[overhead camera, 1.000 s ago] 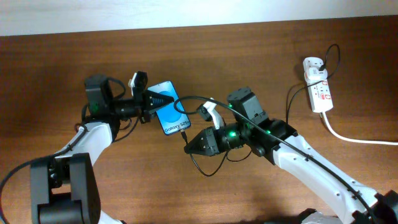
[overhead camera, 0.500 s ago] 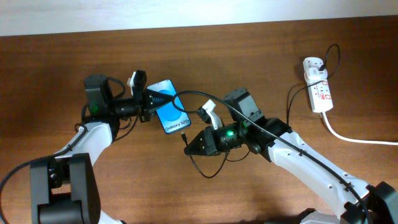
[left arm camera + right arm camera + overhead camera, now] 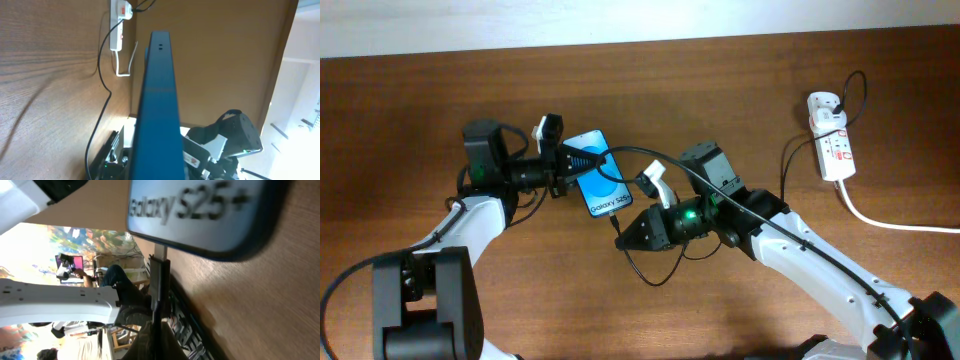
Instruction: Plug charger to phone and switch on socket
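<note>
Right gripper [image 3: 621, 234] pinches the charger connector tip [image 3: 616, 214] at the bottom edge of the phone [image 3: 596, 172], which the left gripper [image 3: 558, 160] clamps by its opposite end. Plugging in is the step in hand; next is likely a straight push home, then the switch on the socket [image 3: 832, 140].

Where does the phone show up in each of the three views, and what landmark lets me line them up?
Overhead: phone left of centre, screen up.
Left wrist: edge-on, a blue band up the middle.
Right wrist: its text end along the top edge.
Shared landmark: the wooden table; the "Galaxy S25+" strip links overhead and right wrist.
</note>
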{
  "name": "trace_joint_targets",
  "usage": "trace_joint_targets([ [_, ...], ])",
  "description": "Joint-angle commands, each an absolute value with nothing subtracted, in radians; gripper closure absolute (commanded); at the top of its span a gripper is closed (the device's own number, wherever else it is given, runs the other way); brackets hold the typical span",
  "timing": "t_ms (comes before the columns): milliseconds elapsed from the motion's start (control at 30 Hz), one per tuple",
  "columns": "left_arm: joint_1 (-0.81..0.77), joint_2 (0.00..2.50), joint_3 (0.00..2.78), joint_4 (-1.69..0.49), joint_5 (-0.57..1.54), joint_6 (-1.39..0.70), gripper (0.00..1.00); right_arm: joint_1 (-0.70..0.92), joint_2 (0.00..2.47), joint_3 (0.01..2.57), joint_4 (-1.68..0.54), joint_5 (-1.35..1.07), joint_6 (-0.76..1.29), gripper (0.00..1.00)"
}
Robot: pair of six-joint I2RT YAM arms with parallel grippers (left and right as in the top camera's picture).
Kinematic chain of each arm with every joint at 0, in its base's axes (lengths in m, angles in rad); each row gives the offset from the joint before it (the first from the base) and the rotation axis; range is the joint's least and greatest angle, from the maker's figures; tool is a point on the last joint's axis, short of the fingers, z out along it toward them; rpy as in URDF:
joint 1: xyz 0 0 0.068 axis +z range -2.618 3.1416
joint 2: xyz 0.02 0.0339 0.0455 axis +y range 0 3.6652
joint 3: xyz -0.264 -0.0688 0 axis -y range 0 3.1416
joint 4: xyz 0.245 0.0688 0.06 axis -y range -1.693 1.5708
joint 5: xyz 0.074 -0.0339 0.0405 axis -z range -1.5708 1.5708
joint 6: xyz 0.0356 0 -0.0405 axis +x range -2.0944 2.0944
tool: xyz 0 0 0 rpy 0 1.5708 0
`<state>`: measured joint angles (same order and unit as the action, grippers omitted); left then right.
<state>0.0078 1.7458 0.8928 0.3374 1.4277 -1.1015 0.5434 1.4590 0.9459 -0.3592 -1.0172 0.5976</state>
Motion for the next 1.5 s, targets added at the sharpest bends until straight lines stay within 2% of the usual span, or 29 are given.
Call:
trace_joint_targets([
  [0,0.016,1.728,0.907,0.344,1.482,-1.109,1.00,0.550,1.462,0.947,-0.362,-1.011,0.584,0.96],
  [333,0.016,1.728,0.907,0.408,1.465,-1.105,1.00,0.550,1.462,0.947,-0.371,-1.021,0.578,0.96],
  [367,0.016,1.728,0.907,0.408,1.465,-1.105,1.00,0.550,1.462,0.947,-0.370,-1.019,0.521,0.96],
  [567,0.016,1.728,0.907,0.408,1.455,-1.105,1.00,0.550,1.461,0.947,-0.431,-1.009,0.471,0.96],
  [1467,0.008,1.728,0.907,0.407,1.434,-1.105,1.00,0.550,1.407,0.948,-0.373,-0.931,0.540,0.96],
])
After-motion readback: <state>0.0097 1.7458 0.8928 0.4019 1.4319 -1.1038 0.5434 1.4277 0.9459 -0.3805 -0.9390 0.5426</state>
